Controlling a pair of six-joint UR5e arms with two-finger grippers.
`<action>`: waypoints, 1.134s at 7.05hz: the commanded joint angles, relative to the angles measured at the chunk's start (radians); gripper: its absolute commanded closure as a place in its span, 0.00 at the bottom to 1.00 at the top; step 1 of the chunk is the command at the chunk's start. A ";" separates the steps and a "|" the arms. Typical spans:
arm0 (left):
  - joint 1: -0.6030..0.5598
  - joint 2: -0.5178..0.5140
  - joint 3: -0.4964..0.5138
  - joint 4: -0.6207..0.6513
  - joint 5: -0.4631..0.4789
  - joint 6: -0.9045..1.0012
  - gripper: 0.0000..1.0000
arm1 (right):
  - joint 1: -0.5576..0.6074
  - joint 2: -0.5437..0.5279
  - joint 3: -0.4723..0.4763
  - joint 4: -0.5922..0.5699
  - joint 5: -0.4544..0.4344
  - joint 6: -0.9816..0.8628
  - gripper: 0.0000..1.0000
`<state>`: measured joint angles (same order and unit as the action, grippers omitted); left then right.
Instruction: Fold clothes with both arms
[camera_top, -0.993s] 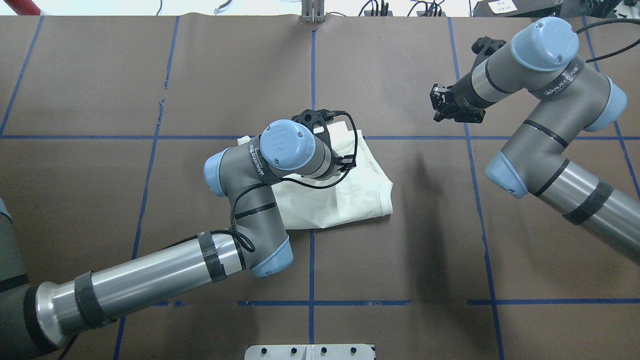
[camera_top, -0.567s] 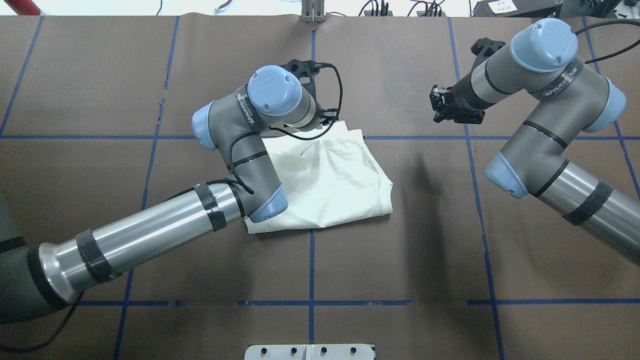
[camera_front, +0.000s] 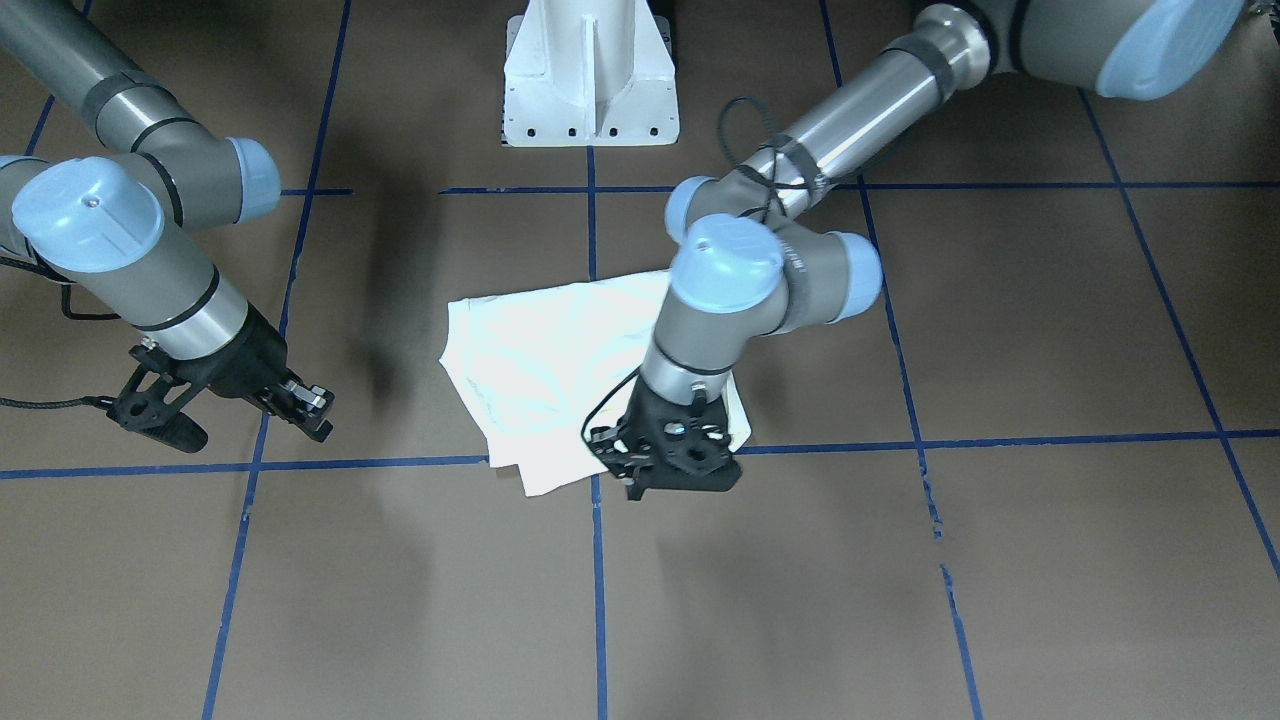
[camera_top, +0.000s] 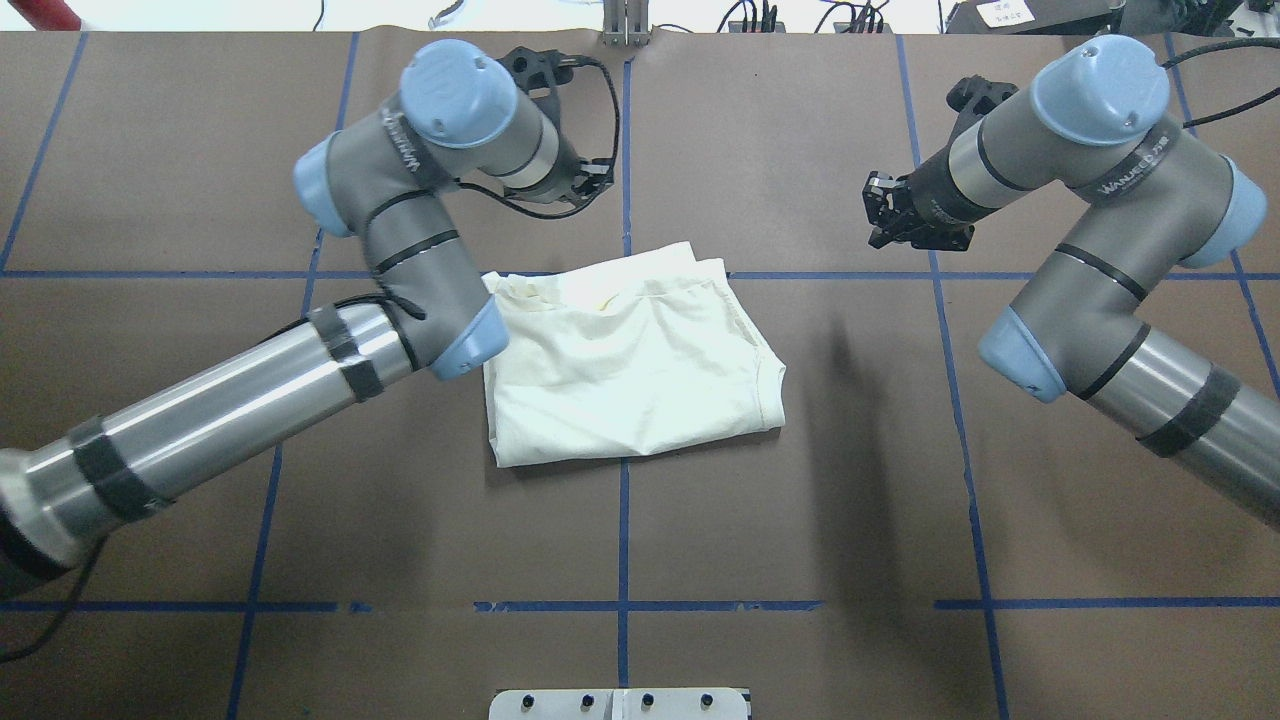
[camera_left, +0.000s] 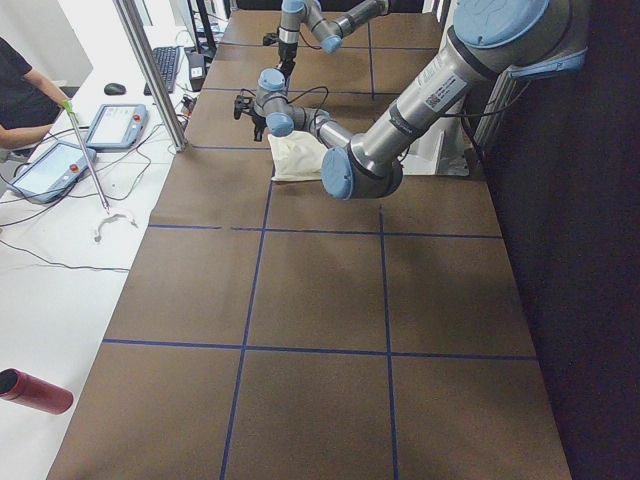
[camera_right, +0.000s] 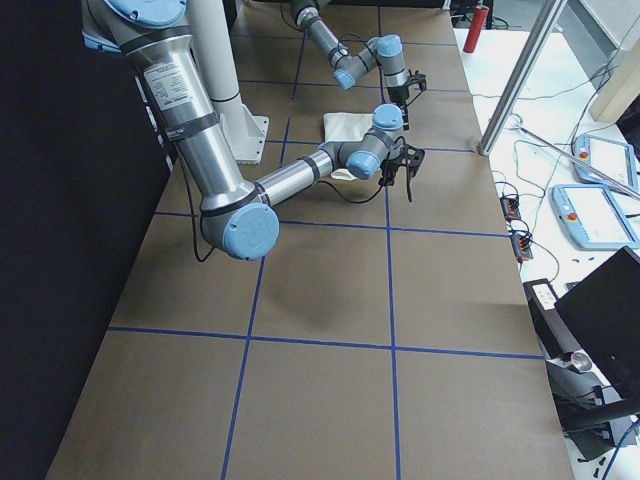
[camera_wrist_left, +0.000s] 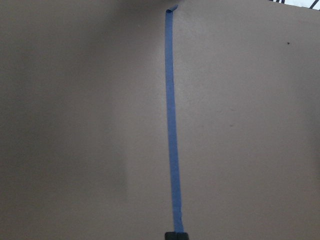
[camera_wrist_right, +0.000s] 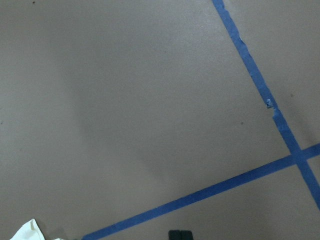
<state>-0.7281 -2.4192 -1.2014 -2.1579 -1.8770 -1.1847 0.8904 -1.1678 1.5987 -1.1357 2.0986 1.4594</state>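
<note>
I see the shirt (camera_top: 630, 365) lying folded into a rough rectangle at the middle of the bench (camera_top: 820, 520). Its plain pale side is up and no print shows. It covers a crossing of the blue tape (camera_top: 623, 530) lines.

The left arm (camera_top: 200, 440) reaches in from my left, and in the overhead view its blue elbow cap overlaps the shirt's far left corner. The left claw (camera_front: 655, 465) hangs past the shirt's far edge, above bare bench and apart from the cloth. Its wrist camera shows only bench and one tape line, with a single small black tip (camera_wrist_left: 175, 235) at the bottom centre. From that I read the claw as narrow, drawn together and carrying nothing.

The right claw (camera_top: 882, 215) hovers above the bench, well apart from the shirt on its right side. Its wrist camera shows bare bench, two tape lines crossing, and a scrap of the shirt at the lower left edge. Its pads (camera_wrist_right: 176, 234) sit pressed together at the bottom edge, so this claw is also narrow and empty.

The white pedestal (camera_front: 590, 70) stands at the robot's edge of the bench. In the left side view a person (camera_left: 20, 90) sits beside the bench by two tablets (camera_left: 115, 125), and a red bottle (camera_left: 35, 390) lies nearer the camera.
</note>
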 joint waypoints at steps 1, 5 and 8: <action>-0.059 0.294 -0.377 0.118 -0.040 0.148 1.00 | 0.053 -0.125 0.096 -0.002 0.030 -0.069 1.00; -0.427 0.717 -0.675 0.251 -0.222 0.713 1.00 | 0.426 -0.344 0.124 -0.115 0.207 -0.732 1.00; -0.825 0.752 -0.403 0.256 -0.367 1.121 1.00 | 0.528 -0.407 0.236 -0.419 0.213 -1.083 1.00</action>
<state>-1.3941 -1.6709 -1.7428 -1.8992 -2.1716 -0.1862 1.3863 -1.5487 1.7868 -1.4247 2.3061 0.5163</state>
